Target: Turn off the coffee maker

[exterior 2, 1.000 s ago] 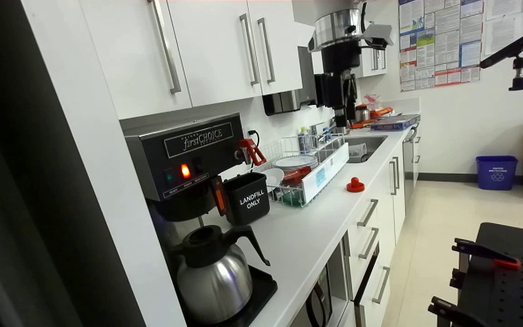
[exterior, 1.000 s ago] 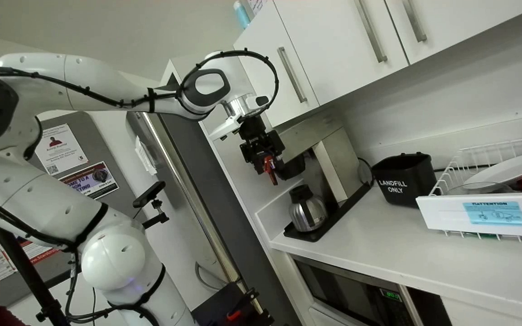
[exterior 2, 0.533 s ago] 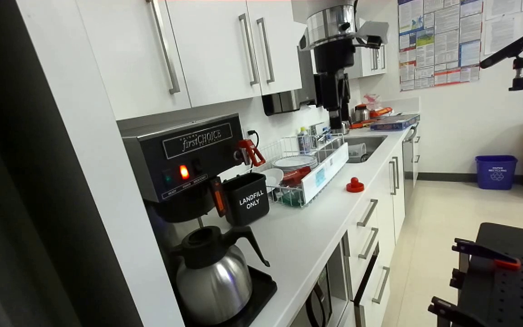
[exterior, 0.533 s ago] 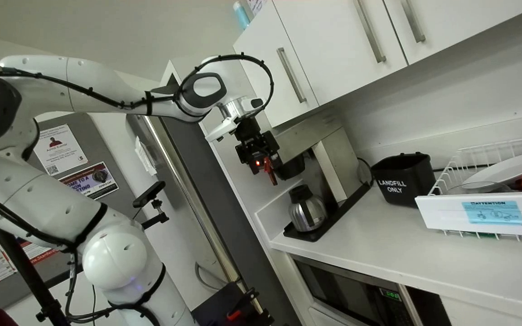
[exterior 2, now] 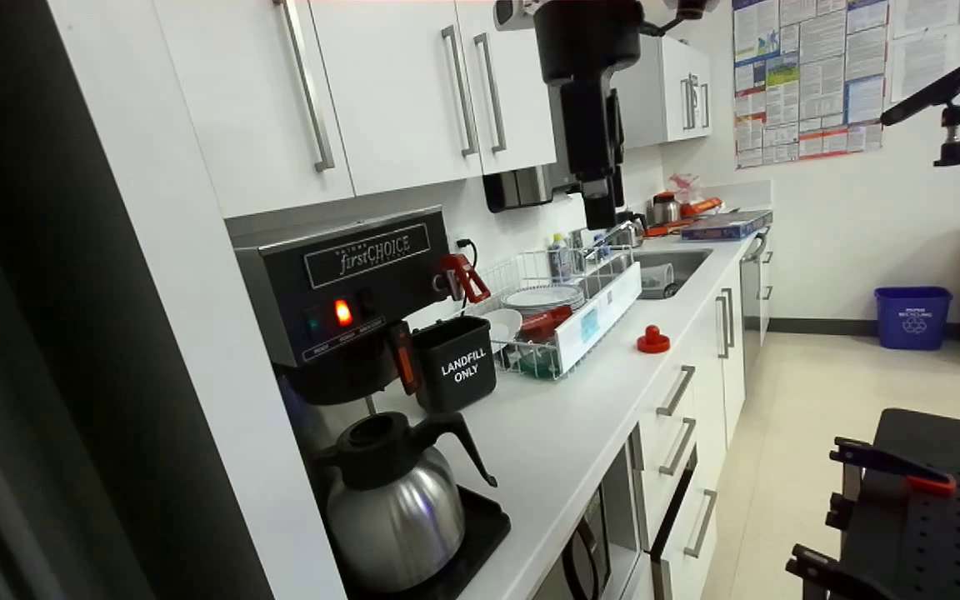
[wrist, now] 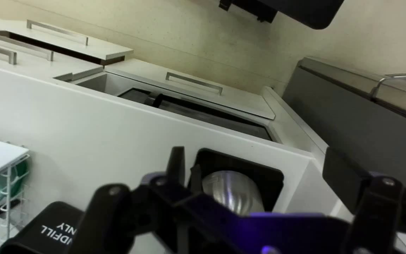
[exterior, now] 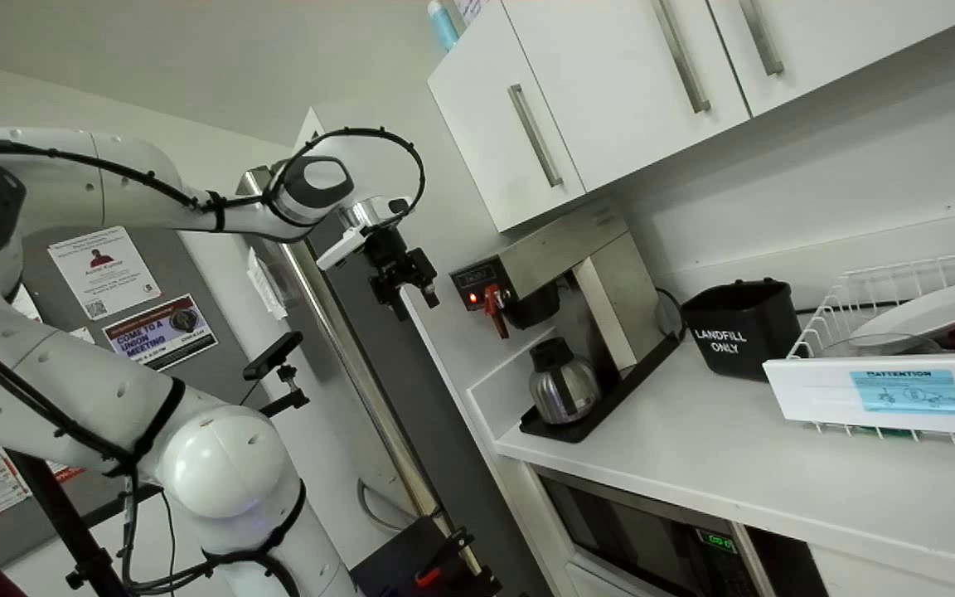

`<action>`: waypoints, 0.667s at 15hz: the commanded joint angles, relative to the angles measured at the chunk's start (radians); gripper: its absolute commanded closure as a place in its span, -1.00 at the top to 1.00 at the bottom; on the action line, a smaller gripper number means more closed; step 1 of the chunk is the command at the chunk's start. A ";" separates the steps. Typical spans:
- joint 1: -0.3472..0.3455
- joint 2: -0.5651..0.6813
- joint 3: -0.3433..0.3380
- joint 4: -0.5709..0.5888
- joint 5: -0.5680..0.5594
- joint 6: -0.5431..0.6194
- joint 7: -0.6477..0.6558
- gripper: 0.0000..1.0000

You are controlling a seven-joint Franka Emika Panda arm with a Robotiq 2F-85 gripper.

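Observation:
The coffee maker (exterior: pixel 585 249) is a black and silver machine on the counter; its black front panel (exterior 2: pixel 363 283) faces an exterior view. A switch (exterior 2: pixel 342 312) on the panel glows orange-red; it also glows in an exterior view (exterior: pixel 472 298). A steel carafe (exterior 2: pixel 397 521) with a black lid stands on the black base (exterior: pixel 556 429). My gripper (exterior: pixel 416 304) hangs in the air, pointing down, in front of the panel and apart from it. In the wrist view, my gripper (wrist: pixel 258 169) is open and empty; the carafe (wrist: pixel 233 190) shows below between its fingers. The panel is out of the wrist view.
A red tap lever (exterior 2: pixel 465 279) sticks out of the machine's front. A black landfill bin (exterior 2: pixel 455 362) and a dish rack (exterior 2: pixel 597 317) stand further along the counter. White cabinets (exterior: pixel 527 141) hang above. A grey fridge (exterior: pixel 361 332) stands beside the counter.
My gripper has moved back from the coffee maker, leftward in an exterior view, and uncovered the front panel with its lit switch. The switch glows in all these moments. The coffee maker has not moved.

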 commanded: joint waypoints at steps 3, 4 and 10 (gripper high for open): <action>0.012 -0.005 -0.003 0.005 0.003 -0.003 0.001 1.00; 0.011 -0.005 -0.005 0.005 0.003 -0.003 0.000 1.00; 0.030 -0.018 0.088 -0.001 0.067 0.040 0.214 1.00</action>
